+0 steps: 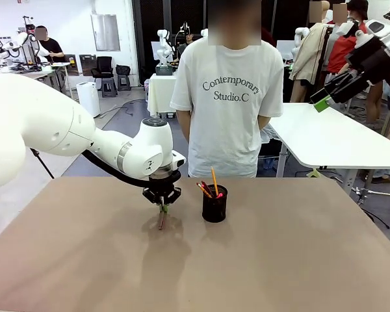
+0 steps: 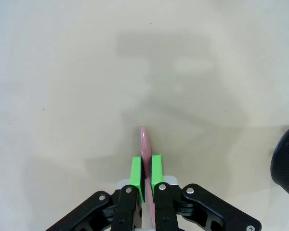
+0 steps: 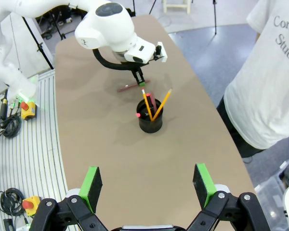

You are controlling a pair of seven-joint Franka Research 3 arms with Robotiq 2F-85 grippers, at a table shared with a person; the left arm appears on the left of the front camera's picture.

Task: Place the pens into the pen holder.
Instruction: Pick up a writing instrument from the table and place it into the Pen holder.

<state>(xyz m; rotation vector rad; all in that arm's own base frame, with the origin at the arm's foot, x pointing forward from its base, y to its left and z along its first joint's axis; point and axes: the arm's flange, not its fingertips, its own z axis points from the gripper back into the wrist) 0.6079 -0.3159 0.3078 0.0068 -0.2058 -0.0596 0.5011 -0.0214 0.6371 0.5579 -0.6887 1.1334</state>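
Front view: my left gripper [image 1: 162, 207] is down at the brown table [image 1: 299, 260], jaws clamped on a dark red-brown pen [image 1: 161, 221] that lies on the surface. The black mesh pen holder [image 1: 214, 203] stands just to the right of it, near but apart. Several pens [image 1: 208, 187] stick up from it, a yellow-orange one and ones with pink-red marks. My right gripper [image 1: 320, 102] is raised high at the right, well apart from the table. A person in a white T-shirt [image 1: 227, 97] stands at the far edge.

Left wrist view: my green pads [image 2: 136, 172] are pressed on both sides of the pen [image 2: 144, 144], whose tip pokes out past them. The holder's rim [image 2: 286, 161] shows at the right edge.

Right wrist view: my right gripper [image 3: 147, 185] has jaws wide apart, nothing between them. Below it, the holder [image 3: 150, 121] stands mid-table with its pens [image 3: 154, 103] leaning. Beyond it, my left gripper [image 3: 139, 80] grips the red-brown pen [image 3: 130, 87] lying flat on the table.
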